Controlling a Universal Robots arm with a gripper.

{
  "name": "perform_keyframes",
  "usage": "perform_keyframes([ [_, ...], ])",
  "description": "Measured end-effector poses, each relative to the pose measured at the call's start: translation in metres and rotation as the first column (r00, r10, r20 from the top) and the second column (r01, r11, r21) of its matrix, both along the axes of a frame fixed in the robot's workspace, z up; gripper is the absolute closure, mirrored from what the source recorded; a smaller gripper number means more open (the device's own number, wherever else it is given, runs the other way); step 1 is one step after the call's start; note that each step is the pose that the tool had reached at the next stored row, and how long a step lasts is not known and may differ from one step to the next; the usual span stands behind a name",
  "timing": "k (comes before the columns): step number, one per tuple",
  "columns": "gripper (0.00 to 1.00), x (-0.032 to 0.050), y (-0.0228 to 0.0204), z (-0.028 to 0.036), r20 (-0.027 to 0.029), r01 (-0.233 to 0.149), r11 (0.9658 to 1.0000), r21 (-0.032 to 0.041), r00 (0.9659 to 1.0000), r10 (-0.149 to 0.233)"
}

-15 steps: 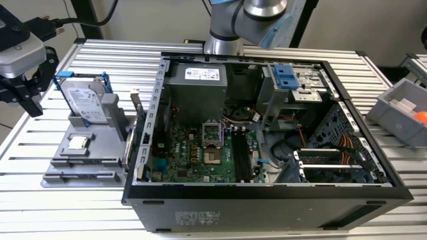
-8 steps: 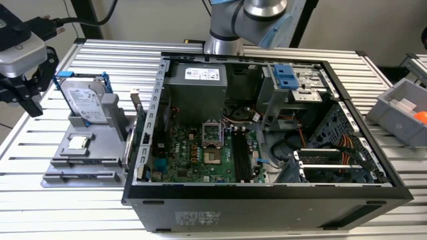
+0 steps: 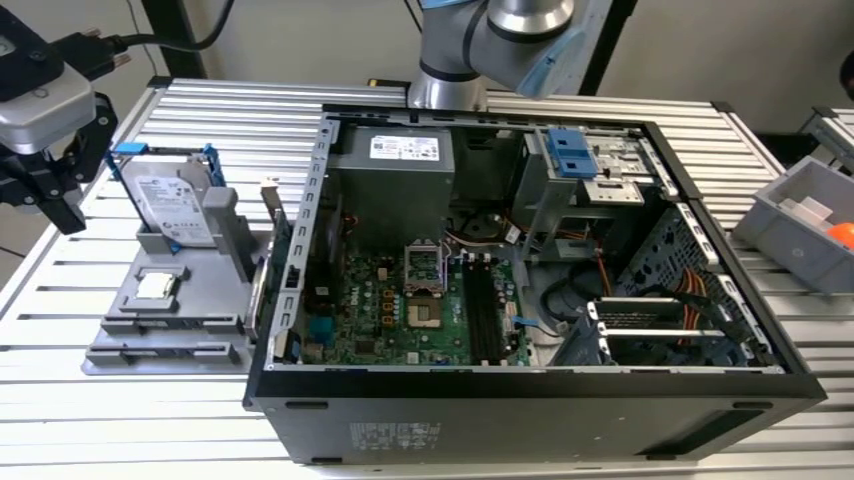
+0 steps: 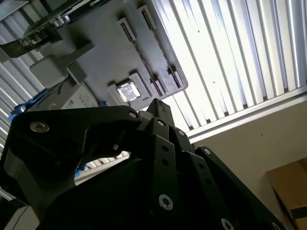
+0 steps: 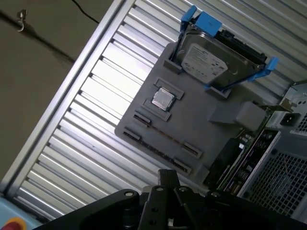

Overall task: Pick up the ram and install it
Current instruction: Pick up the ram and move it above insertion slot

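1. The gripper hangs at the exterior view's far left, by the counter edge. It is near the grey tray but apart from it.
2. Jaws: can't tell how far open, and nothing is seen held in them.
3. The ram appears to be the pair of thin dark strips in the two long holders at the tray's front. It isn't touched by the gripper.
4. The tray also carries a silver hard drive in a blue bracket, propped upright, w/ a small square chip lying flat in front of it. Both show in the first wrist view too: drive, chip.
5. The case lies open on its side at the counter's middle. The motherboard is exposed, and its long black slots look unfilled.
6. A grey bin sits at the exterior view's right.
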State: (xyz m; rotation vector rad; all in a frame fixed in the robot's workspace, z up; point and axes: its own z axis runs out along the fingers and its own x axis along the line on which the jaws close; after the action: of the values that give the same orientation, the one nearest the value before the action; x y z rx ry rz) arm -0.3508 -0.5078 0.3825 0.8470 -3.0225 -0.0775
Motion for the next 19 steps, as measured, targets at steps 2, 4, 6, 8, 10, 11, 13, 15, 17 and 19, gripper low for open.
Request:
perform_keyframes([
  [2, 1.00, 0.0000, 0.0000, 0.0000, 0.0000, -0.003, 1.0000, 0.0000, 1.0000, 0.003],
  [4, 1.00, 0.0000, 0.0000, 0.0000, 0.0000, -0.007, 1.0000, 0.0000, 1.0000, 0.007],
  [6, 1.00, 0.0000, 0.0000, 0.0000, 0.0000, -0.010, 0.9999, 0.0000, 0.9999, 0.010],
  [8, 1.00, 0.0000, 0.0000, 0.0000, 0.0000, -0.013, 0.9999, 0.0001, 0.9999, 0.013],
  [10, 1.00, 0.0000, 0.0000, -0.0001, 0.0000, -0.017, 0.9999, 0.0001, 0.9999, 0.017],
  [11, 1.00, 0.0000, 0.0000, -0.0001, 0.0000, -0.018, 0.9998, 0.0001, 0.9998, 0.018],
  [13, 1.00, 0.0000, 0.0000, 0.0000, 0.0000, -0.022, 0.9998, 0.0000, 0.9998, 0.022],
  [15, 1.00, 0.0000, 0.0000, 0.0000, 0.0000, -0.025, 0.9997, 0.0000, 0.9997, 0.025],
  [17, 1.00, 0.0000, 0.0000, 0.0000, 0.0000, -0.028, 0.9996, 0.0000, 0.9996, 0.028],
  [19, 1.00, 0.0000, 0.0000, 0.0000, 0.0000, -0.031, 0.9995, 0.0000, 0.9995, 0.031],
])
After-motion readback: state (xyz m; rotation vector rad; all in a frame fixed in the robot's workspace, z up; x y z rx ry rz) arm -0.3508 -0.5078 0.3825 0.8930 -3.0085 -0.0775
